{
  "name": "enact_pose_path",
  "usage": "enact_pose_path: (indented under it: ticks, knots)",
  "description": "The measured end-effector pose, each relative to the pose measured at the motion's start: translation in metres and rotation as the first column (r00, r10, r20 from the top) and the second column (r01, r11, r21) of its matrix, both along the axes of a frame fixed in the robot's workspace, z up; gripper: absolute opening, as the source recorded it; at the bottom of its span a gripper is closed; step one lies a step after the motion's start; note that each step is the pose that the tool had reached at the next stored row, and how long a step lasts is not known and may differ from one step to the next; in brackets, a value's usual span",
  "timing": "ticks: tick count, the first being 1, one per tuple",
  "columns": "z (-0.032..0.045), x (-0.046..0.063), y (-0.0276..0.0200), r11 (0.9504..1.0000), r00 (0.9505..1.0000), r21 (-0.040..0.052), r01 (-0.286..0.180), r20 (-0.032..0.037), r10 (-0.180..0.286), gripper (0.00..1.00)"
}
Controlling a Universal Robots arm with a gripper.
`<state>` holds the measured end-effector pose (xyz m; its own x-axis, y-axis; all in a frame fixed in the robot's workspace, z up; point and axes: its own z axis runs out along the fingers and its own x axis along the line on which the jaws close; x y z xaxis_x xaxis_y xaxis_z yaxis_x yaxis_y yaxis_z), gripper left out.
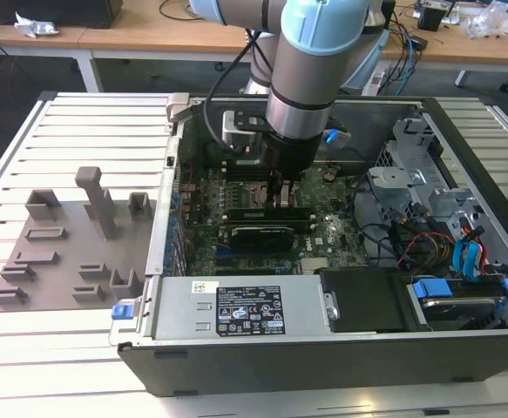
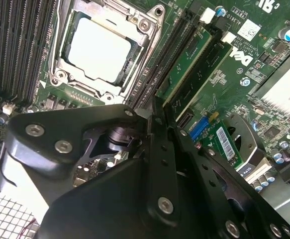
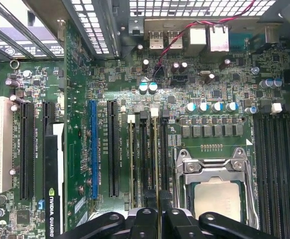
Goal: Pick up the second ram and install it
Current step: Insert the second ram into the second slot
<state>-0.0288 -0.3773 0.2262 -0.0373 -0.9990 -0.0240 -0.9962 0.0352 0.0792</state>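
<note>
Grey fixture blocks sat on the slatted worktop at the exterior view's left, well apart from the open computer case. Further right, the arm reached down into the case with the gripper low over the motherboard, just beside the processor socket.

In the first wrist view a thin board edge, judged to be the second ram, ran up from between the gripper's fingers and lay along the bank of memory slots beside the socket. The fingers stood narrow and appeared clamped on that stick. In the second wrist view green sticks showed in the slots past the gripper body; which of them was the held one could not be told. Whether the stick was fully seated could not be told, nor the state of the pale end clips.

Risks, as judgement:
- Stick slightly off the slot line: pressing would load the slot wall or bend the board.
- Notch misaligned: stick would jam on the key.
- Uneven push: one end seated, other end proud, clip unlatched.
- Gripper close to the socket frame: sideways drift could strike it.
</note>
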Motion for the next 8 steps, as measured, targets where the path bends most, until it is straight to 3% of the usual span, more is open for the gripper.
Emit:
enact_pose_path:
  ticks: [8]
  knots:
    - [-0.005,0.0006,0.0009,1.0,1.0,0.0001,0.0,-0.0001,0.0,0.13]
